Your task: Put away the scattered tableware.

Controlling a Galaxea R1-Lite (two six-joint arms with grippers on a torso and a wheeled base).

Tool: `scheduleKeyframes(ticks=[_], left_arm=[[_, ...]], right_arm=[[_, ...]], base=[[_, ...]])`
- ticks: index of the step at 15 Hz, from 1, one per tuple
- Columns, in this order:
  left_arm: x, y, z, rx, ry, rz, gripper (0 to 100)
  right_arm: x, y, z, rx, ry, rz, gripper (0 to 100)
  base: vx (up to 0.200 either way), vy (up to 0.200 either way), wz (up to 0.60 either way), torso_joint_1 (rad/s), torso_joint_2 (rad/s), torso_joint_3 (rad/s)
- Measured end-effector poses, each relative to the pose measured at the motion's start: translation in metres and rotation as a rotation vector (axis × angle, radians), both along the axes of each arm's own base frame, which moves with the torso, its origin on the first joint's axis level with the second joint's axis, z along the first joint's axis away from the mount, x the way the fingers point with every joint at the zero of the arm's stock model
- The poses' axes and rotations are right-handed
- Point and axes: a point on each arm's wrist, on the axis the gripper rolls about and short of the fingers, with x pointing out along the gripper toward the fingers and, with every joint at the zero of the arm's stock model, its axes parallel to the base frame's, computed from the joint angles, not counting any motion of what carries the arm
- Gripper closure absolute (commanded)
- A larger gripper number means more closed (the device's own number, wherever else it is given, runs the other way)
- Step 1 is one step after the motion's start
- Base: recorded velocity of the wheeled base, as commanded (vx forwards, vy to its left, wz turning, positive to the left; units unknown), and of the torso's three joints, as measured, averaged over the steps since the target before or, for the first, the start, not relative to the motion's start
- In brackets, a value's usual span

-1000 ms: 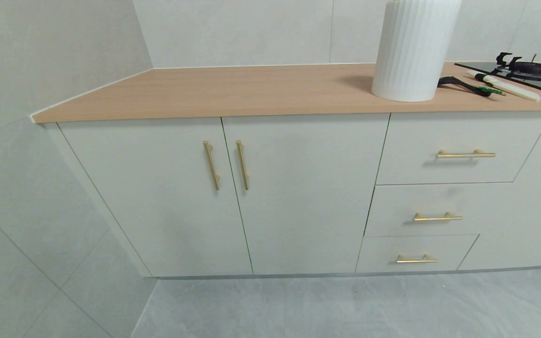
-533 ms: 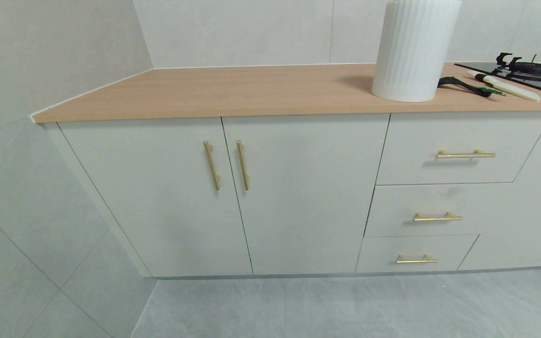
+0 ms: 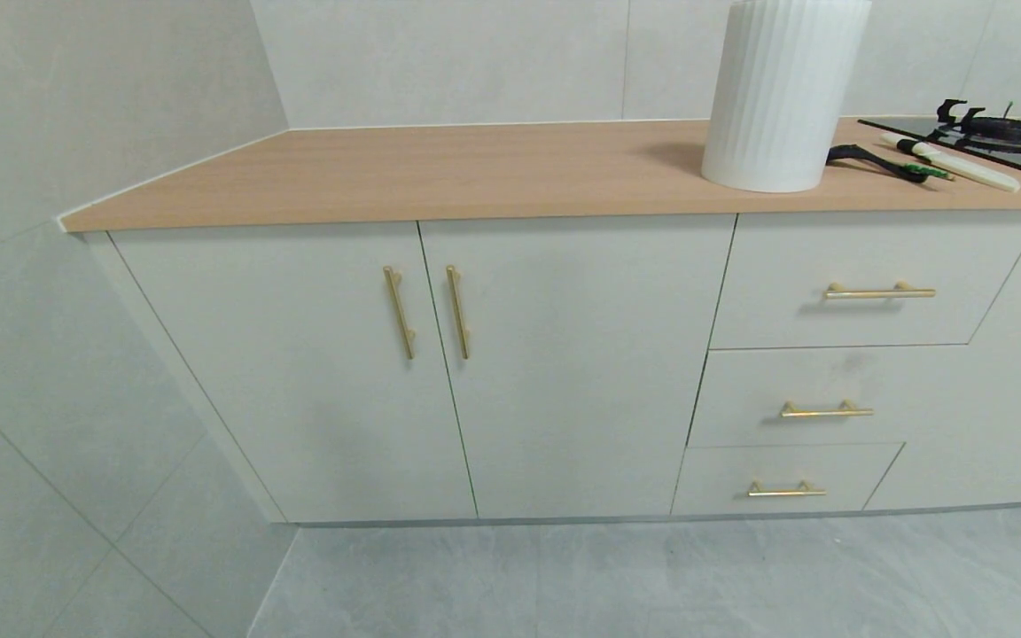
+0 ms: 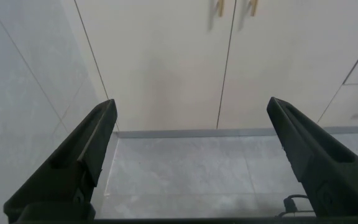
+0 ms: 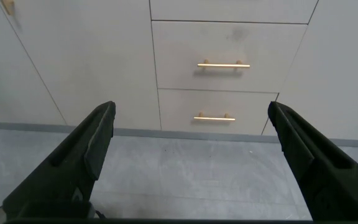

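On the wooden countertop point(image 3: 440, 173), at its right end, lie a white-handled utensil point(image 3: 954, 163) and a black utensil with a green part point(image 3: 883, 162), just right of a tall white ribbed container point(image 3: 781, 93). My left gripper point(image 4: 191, 109) is open, held low above the floor and facing the double cabinet doors point(image 4: 229, 62). My right gripper point(image 5: 191, 112) is open too, low before the drawers point(image 5: 225, 59), with nothing between its fingers.
A black gas hob point(image 3: 1002, 133) sits at the counter's far right. Below are two cabinet doors with gold handles point(image 3: 429, 310) and three drawers point(image 3: 874, 283), all shut. A tiled wall closes the left side; grey floor point(image 3: 652, 576) lies in front.
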Motion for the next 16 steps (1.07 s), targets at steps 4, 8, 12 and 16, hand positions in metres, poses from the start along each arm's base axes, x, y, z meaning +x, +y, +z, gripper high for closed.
scheduleKeyframes(ticks=[4,8,12,16], left_arm=[[0.0000,0.0000,0.0002,-0.005,-0.001,-0.001,0],[0.0000,0.0000,0.0002,-0.006,-0.001,0.000,0],[0.0000,0.0000,0.0000,-0.006,0.000,0.000,0],[0.0000,0.0000,0.0000,-0.006,0.000,0.000,0]], right_arm=[[-0.0001,0.0001,0.0002,-0.002,-0.001,0.004,0],[-0.0001,0.0001,0.0002,-0.002,-0.001,0.004,0],[0.0000,0.0001,0.0002,-0.002,0.000,0.004,0],[0.0000,0.0001,0.0002,-0.002,0.000,0.004,0]], base=[[0.000,-0.100,0.00,0.001,0.00,0.002],[0.000,-0.200,0.00,0.002,0.01,-0.002],[0.000,-0.200,0.00,0.002,0.00,0.000],[0.000,-0.200,0.00,0.005,0.00,0.005]])
